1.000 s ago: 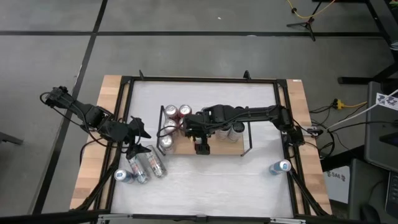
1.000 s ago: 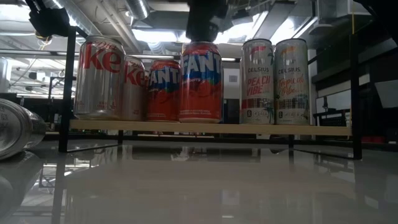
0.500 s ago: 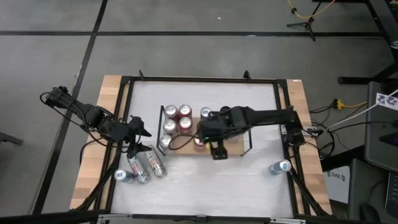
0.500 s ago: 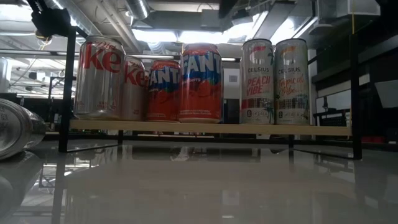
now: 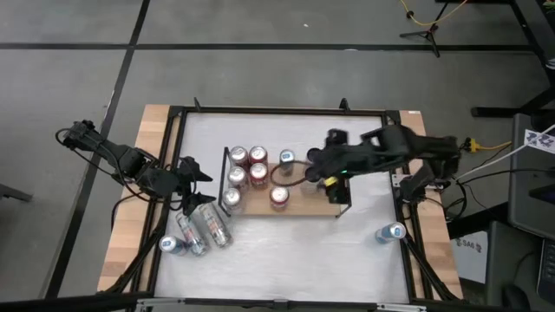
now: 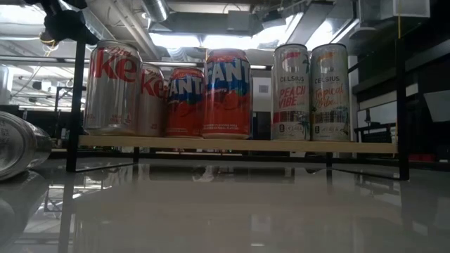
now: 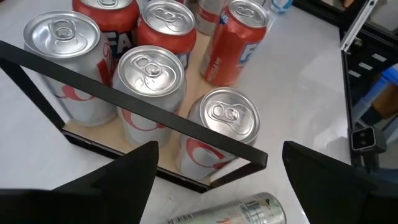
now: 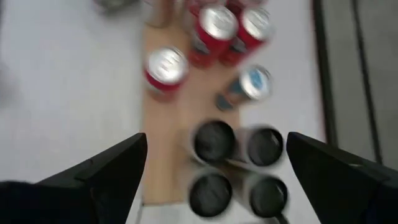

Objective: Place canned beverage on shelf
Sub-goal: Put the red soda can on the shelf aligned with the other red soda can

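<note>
While many cans already stand upright on the shelf, the task is not finished, as far as I can judge. The wooden shelf lies near the middle of the table, and its left end holds a group of red and silver cans close together. One orange can stands alone near the front edge of the shelf, a blue-topped can stands at the back edge, and several tall cans fill the right end.

The right gripper is above the right end of the shelf with its fingers spread wide, and it holds nothing.

What is left is outside the shelf. Two cans lie on their side near the front left corner of the table, and a small blue-topped can stands beside them. Another blue-topped can stands near the front right corner. The left gripper is just beside the left rail of the shelf, above the lying cans, its fingers apart and empty. I think one of these cans must be taken next.
</note>
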`<state>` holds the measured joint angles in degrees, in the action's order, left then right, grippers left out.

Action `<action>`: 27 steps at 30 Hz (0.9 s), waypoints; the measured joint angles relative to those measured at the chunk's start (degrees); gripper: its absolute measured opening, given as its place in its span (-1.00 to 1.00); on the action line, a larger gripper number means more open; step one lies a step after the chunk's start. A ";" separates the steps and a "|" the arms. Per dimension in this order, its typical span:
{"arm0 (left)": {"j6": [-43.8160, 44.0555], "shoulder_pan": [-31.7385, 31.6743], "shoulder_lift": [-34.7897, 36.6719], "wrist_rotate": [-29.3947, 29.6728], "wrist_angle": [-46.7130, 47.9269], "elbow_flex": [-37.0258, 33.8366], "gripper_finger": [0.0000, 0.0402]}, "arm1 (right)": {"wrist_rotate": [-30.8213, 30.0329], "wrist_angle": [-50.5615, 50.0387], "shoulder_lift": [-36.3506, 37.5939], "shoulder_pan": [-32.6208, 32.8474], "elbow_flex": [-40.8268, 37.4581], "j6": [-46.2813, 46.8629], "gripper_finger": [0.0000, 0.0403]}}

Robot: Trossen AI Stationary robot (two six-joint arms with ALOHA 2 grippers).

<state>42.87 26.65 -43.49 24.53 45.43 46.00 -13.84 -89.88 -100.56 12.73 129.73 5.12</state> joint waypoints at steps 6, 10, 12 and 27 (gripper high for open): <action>0.00 -0.01 0.00 0.04 0.00 0.00 0.67 | -4.75 5.17 9.14 0.02 -16.90 7.17 0.89; 0.00 0.00 -0.01 0.15 0.04 0.00 0.67 | 0.92 22.17 14.07 0.02 -30.39 8.38 0.89; 0.00 -0.01 0.00 0.24 0.06 0.00 0.67 | 6.44 30.92 15.63 0.02 -35.68 8.06 0.89; 0.00 0.00 0.01 1.03 0.22 0.00 0.67 | 18.48 63.31 11.05 0.06 -51.93 9.65 0.89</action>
<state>42.87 26.65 -43.48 25.56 45.65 46.00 4.64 -26.57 -89.51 12.79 77.80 14.77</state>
